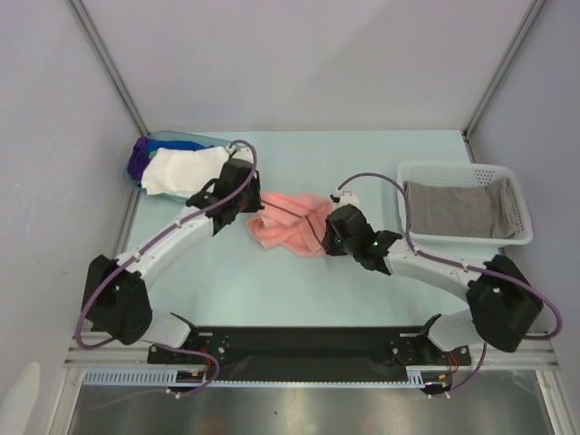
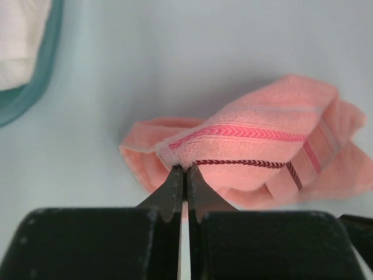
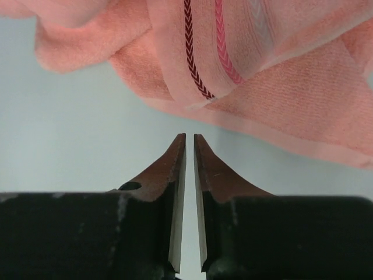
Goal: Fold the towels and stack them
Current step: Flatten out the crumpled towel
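On the middle of the table [image 1: 272, 290], the pink towel [image 1: 290, 227] is lying in a crumpled heap.

At its left end the left gripper [image 2: 185, 169] is squeezing shut on the striped hem. At its right end the right gripper [image 3: 189, 140] is sitting just beside the cloth with its jaws a tiny bit apart, holding nothing. The towel is looking soft, light and floppy, so it will likely be sagging and bunching when lifted, but it will not be breaking. The best spots to grab are probably the corners, along the thicker striped hem, one for each gripper. Far on the right, a grey towel [image 1: 453, 210] is lying in the basket [image 1: 453, 169]. Far on the left, a white towel [image 1: 186, 169] is spilling out of the tub [image 1: 181, 138].
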